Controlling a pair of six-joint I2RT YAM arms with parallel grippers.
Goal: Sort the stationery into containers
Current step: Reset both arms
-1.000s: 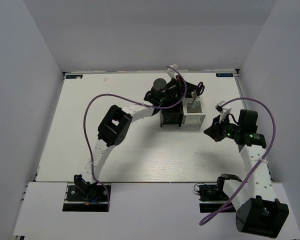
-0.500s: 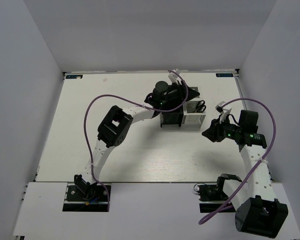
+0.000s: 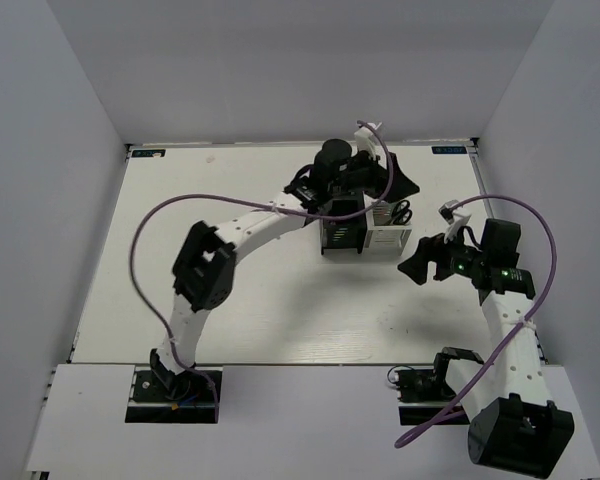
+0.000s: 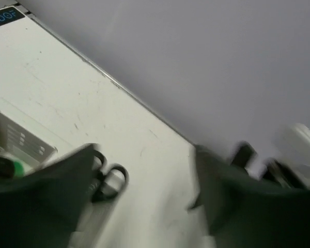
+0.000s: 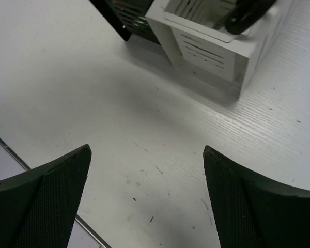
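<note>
Top external, black scissors (image 3: 403, 212) in white organizer (image 3: 388, 240), left claw (image 4: 144, 155), right claw (image 5: 146, 151) wide, empty

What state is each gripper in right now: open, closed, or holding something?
Left gripper: open, holding nothing (view blurred).
Right gripper: open, holding nothing.

White table (image 3: 230, 300), surface faintly scuffed; black organizer (image 3: 342, 232) and white organizer (image 3: 388, 240) stand on it just beside each other, right of centre, toward the far edge. Small dark label (image 3: 148, 153) at far left corner.
</note>
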